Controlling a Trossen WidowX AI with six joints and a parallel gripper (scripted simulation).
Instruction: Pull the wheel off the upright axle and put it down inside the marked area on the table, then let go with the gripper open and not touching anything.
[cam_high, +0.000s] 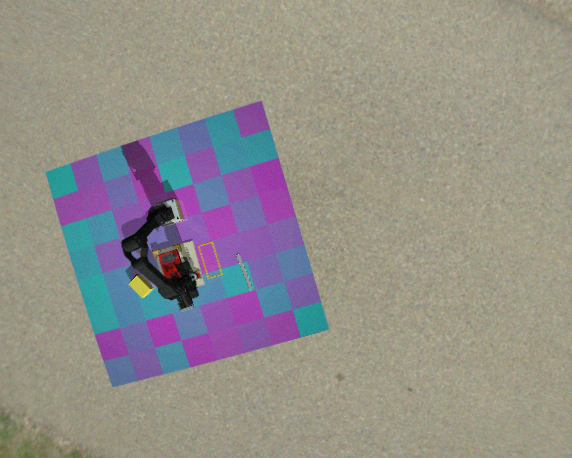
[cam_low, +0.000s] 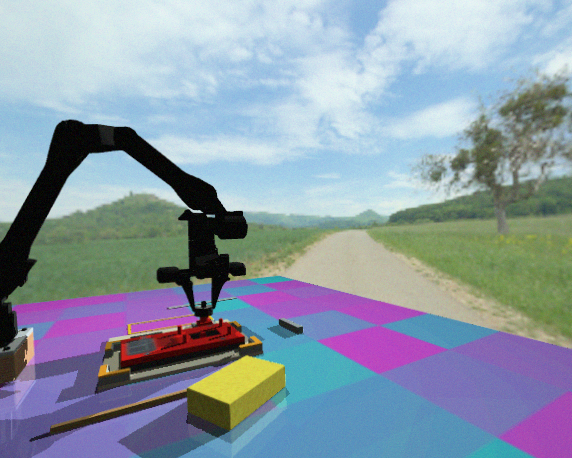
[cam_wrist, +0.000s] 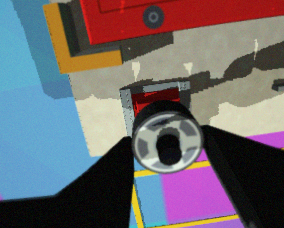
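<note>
The gripper (cam_wrist: 168, 145) is clamped on the wheel (cam_wrist: 168, 141), with the red chassis (cam_low: 182, 341) right beside it. Beside the chassis on its far side, the yellow-outlined marked area (cam_high: 210, 260) lies unobstructed. The yellow block (cam_low: 236, 389) and wooden stick (cam_low: 117, 411) sit on the chassis's near side.

The black arm rises from its base at the left, bends at a high elbow and reaches down to the right. Its claw (cam_low: 204, 306) points straight down, both fingers clamped against the wheel (cam_wrist: 167, 141).
</note>
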